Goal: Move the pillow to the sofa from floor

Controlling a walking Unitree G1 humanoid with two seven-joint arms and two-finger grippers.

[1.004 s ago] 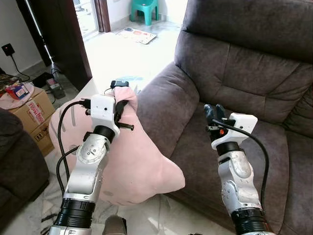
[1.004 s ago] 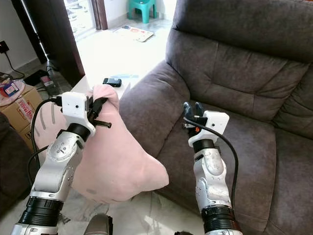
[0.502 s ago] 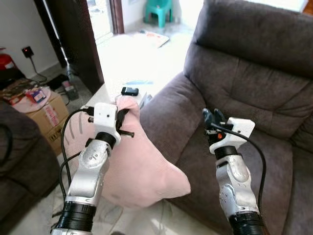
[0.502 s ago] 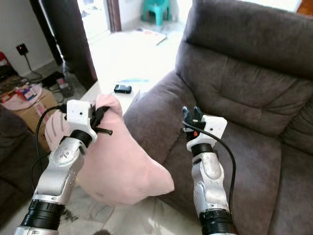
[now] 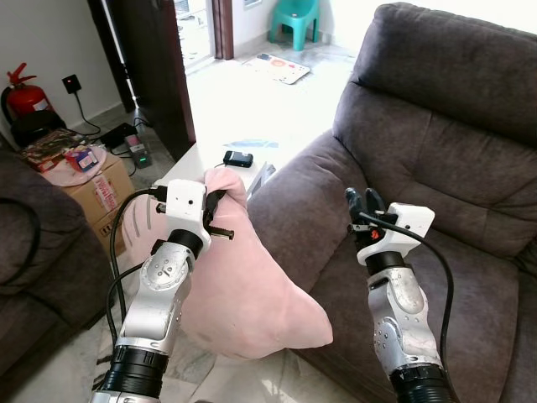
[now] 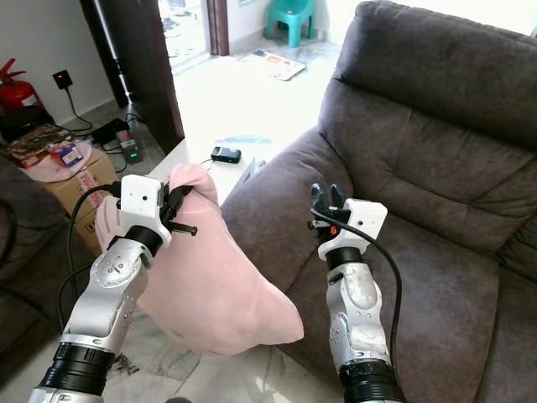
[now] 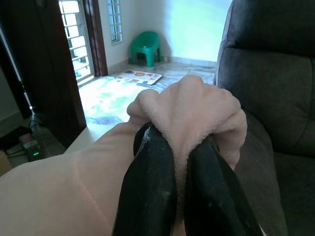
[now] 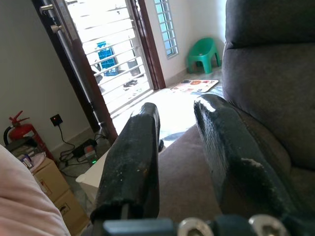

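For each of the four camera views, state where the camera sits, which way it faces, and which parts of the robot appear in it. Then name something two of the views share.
Left eye view: on the head, looking forward and down at the pink pillow and sofa; both silver arms show.
Right eye view: same head, same scene, slightly offset.
Left wrist view: along the left gripper, pinching the pillow's corner, facing a green stool.
Right wrist view: along the open right gripper, toward the doorway.
Shared: both wrist views show the stool and sofa.

Head pair down over sofa (image 5: 436,151); wrist views close, sharing green stool (image 7: 147,48).
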